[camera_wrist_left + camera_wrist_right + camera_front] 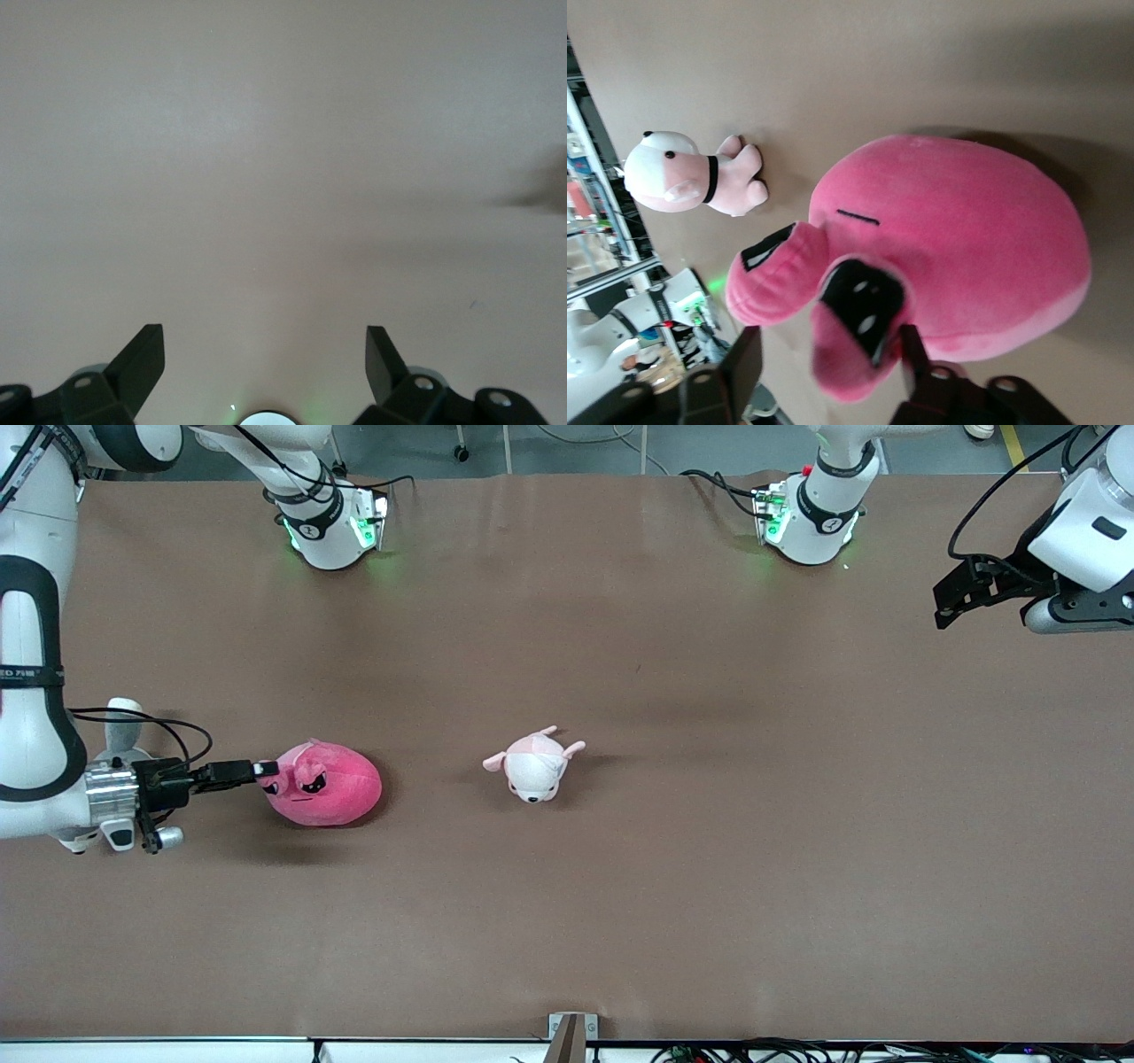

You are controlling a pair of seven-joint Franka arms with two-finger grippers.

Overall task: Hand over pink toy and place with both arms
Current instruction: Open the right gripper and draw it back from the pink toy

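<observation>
The pink toy [328,784] lies on the brown table toward the right arm's end, its angry face turned to my right gripper. My right gripper [261,769] is low at the toy's face end. In the right wrist view the toy [948,257] takes up much of the frame. The right gripper [828,341] is open, with a pink bump that bears a dark eye between its fingers. One finger touches the plush and the other stands apart. My left gripper [943,611] waits high over the left arm's end of the table. It is open and empty [266,341] over bare table.
A small pale pink-and-white plush animal [534,766] lies mid-table beside the pink toy; it also shows in the right wrist view [682,177]. A grey-and-white soft thing [120,722] is partly hidden by the right arm's wrist. The two arm bases [332,527] [811,514] stand at the table's edge farthest from the front camera.
</observation>
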